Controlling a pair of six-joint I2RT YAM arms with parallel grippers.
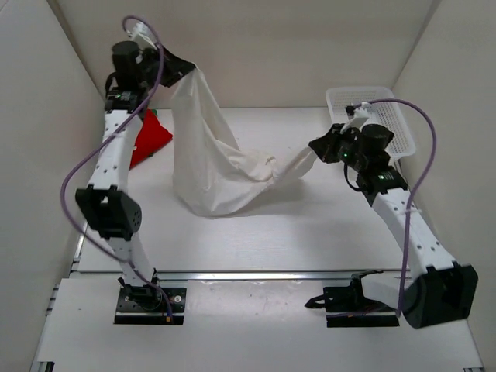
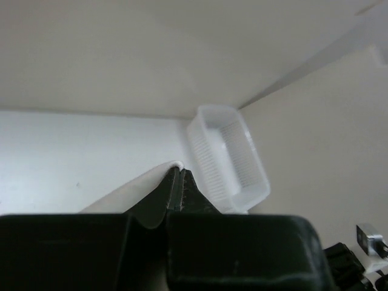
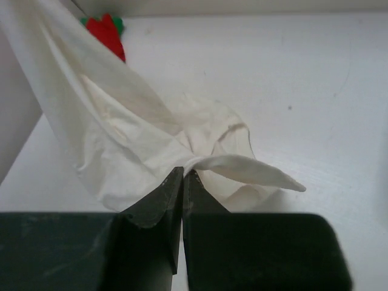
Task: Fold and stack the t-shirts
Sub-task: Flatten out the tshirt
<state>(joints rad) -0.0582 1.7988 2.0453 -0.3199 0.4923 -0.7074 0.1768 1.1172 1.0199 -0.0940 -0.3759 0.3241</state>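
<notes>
The off-white t-shirt hangs between both arms above the table, its lower part sagging onto the surface. My left gripper is raised high at the back left and is shut on one corner of it; a strip of that cloth shows beside the closed jaws. My right gripper sits lower at the right and is shut on another edge of the off-white t-shirt. The red t-shirt lies crumpled at the back left behind the left arm, with a bit of the green t-shirt peeking beside it.
A white plastic mesh basket stands at the back right, just behind the right arm, also seen as the basket in the left wrist view. White walls close in the table on three sides.
</notes>
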